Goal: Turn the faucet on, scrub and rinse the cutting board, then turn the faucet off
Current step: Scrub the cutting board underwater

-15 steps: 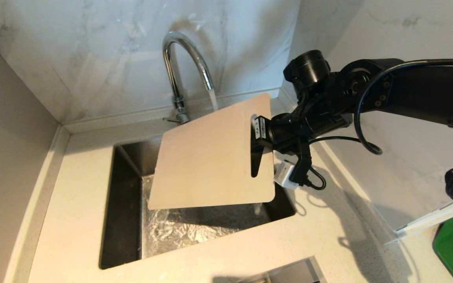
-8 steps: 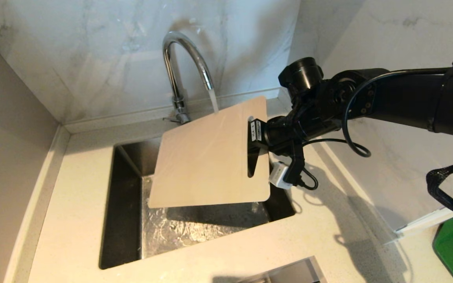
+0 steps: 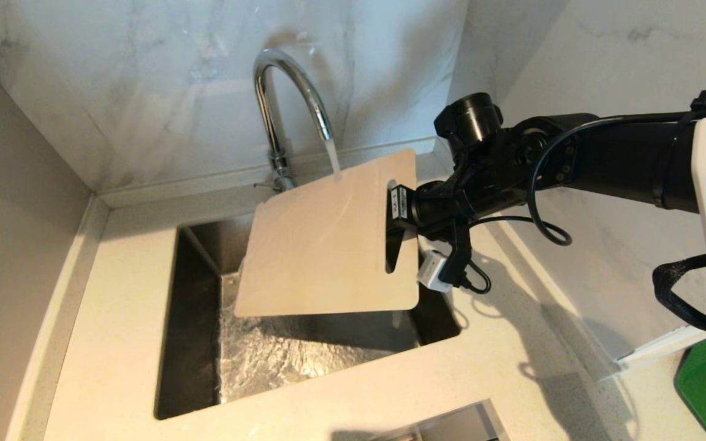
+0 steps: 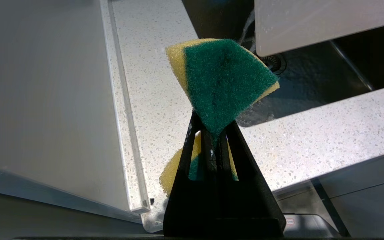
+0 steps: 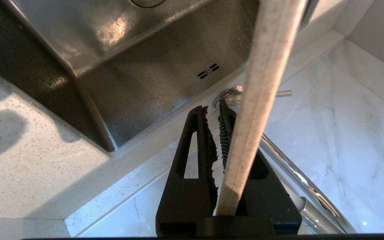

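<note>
right gripper (image 3: 397, 217) clamps the cutting board (image 3: 322, 245) edge, tilted above the sink (image 3: 193, 343); left gripper (image 4: 213, 146) pinches a sponge (image 4: 222, 80).

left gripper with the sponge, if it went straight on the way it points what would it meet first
Probably the speckled white countertop beside the dark steel sink; the left gripper, shut on the green-and-yellow sponge, points there, though depth is unclear.

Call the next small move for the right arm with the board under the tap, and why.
Probably slide the cutting board sideways under the stream: the right tool grips it tilted over the sink, and water from the faucet lands only near its top edge. The sponge in the left tool waits away from the board.
</note>
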Motion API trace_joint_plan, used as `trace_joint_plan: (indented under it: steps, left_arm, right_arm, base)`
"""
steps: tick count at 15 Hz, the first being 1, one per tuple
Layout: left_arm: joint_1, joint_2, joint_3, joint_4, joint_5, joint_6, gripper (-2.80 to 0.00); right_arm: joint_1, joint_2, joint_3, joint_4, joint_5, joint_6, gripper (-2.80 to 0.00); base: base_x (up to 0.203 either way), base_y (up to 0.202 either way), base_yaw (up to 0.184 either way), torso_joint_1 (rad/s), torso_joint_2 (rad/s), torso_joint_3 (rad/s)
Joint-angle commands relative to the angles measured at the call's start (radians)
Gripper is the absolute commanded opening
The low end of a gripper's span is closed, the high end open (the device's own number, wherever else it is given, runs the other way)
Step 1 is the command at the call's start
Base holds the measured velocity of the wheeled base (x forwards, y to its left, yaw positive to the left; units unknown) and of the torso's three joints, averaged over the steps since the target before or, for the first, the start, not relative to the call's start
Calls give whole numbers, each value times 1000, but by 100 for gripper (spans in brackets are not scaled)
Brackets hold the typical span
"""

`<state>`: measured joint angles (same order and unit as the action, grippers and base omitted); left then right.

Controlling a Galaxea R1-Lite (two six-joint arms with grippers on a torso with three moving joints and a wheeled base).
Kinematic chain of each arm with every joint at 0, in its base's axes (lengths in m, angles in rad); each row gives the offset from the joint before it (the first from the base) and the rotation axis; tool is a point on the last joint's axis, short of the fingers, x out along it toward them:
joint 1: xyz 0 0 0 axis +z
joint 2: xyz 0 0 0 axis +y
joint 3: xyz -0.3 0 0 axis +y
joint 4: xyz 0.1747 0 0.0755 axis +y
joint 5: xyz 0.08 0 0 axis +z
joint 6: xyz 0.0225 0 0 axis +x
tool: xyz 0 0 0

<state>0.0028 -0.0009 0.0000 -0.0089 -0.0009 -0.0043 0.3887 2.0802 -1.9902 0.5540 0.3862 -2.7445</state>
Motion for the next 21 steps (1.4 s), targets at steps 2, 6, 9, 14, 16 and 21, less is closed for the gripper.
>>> trace_joint_plan:
  steps: [2, 6, 9, 14, 16, 21]
  left_arm:
    - [0, -2, 0, 0, -1, 0, -280]
    - [0, -2, 0, 0, -1, 0, -280]
    - [0, -2, 0, 0, -1, 0, -280]
    - [0, -2, 0, 0, -1, 0, -280]
    - [0, -1, -2, 3, -1, 27, -280]
    - [-1, 139, -211, 52, 13, 37, -280]
  right_arm:
    - [-1, 3, -1, 1, 1, -16, -280]
    - [-1, 12, -1, -13, 2, -16, -280]
    - [0, 14, -1, -13, 2, -16, -280]
    - [1, 4, 1, -5, 3, -16, -280]
    - [1, 3, 1, -5, 3, -16, -280]
    - [13, -13, 1, 6, 3, -16, -280]
  base:
    - [0, 0, 0, 0, 0, 0]
    - [0, 0, 0, 0, 0, 0]
    - [0, 0, 0, 0, 0, 0]
    - [0, 0, 0, 0, 0, 0]
    - [0, 0, 0, 0, 0, 0]
    - [0, 0, 0, 0, 0, 0]
